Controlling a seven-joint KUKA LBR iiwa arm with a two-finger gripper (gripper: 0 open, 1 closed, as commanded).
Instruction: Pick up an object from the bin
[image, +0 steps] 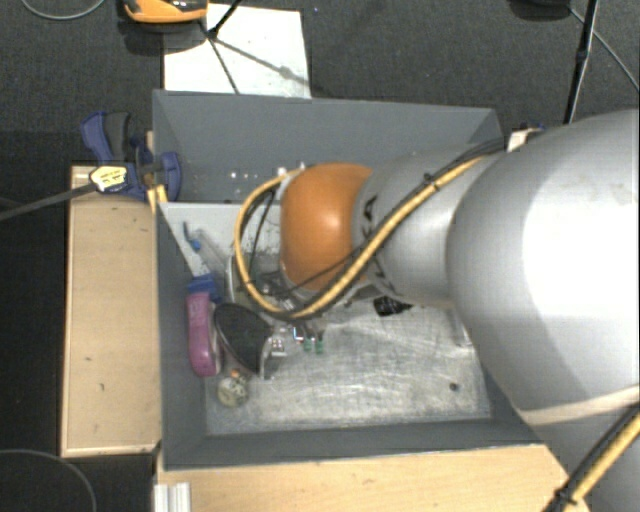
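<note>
I am looking down into the grey metal bin. My arm comes in from 3 o'clock, and its round orange cover sits over the middle of the bin. Under the cover, the gripper hangs low over the left half of the floor. I cannot tell if the gripper is open or closed, because the arm hides most of it. I see nothing held in it.

The nearest thing is a black rounded lump. It lies just beside the gripper, at its 9 o'clock. They are so close that they may touch, but I cannot be sure. Further out toward 9 o'clock, a long purple plastic piece lies beside the bin's left wall. Its long side runs from 12 o'clock to 6 o'clock. A small round pale ball sits at about 7 o'clock from the gripper, near the front wall. A thin blue stick lies up at 11 o'clock.

I think the black rounded lump is the easy one to pick. For that, the gripper would need a small slide toward 9 o'clock before it goes down.
</note>
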